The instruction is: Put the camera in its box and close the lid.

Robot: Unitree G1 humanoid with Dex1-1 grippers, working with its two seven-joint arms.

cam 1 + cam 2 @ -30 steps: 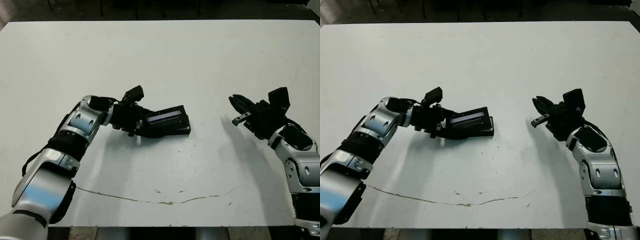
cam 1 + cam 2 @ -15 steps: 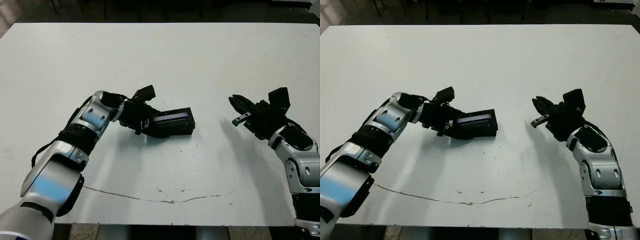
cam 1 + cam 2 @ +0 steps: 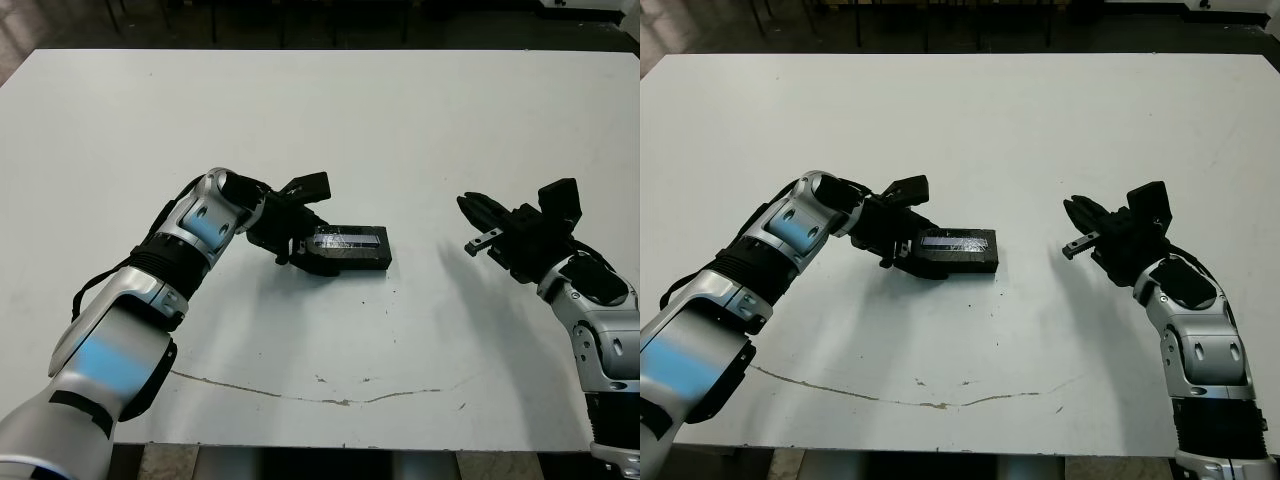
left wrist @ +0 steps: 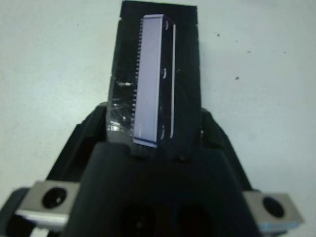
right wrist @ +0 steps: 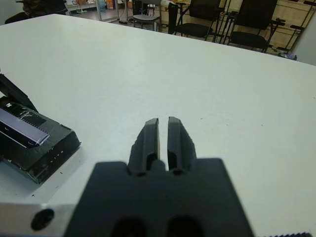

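The black box [image 3: 362,264] lies left of the table's middle, with the lid [image 3: 350,240] resting flat on top, its glossy window panel facing up. My left gripper [image 3: 303,250] is shut on the lid's left end. In the left wrist view its fingers [image 4: 86,131] flank the lid [image 4: 153,84] on both sides. The camera is hidden from view. My right gripper [image 3: 468,206] hovers over the table well to the right of the box, shut with nothing between its fingers [image 5: 150,136]. The right wrist view shows the box [image 5: 47,158] off to the side.
A thin brown crack line [image 3: 320,395] runs across the white table [image 3: 330,110] near the front edge. Black chairs [image 5: 247,19] stand beyond the far edge.
The lid was tilted up on my left gripper. It now lies flat on the box, and the left arm has reached further right. The right arm has stayed put.
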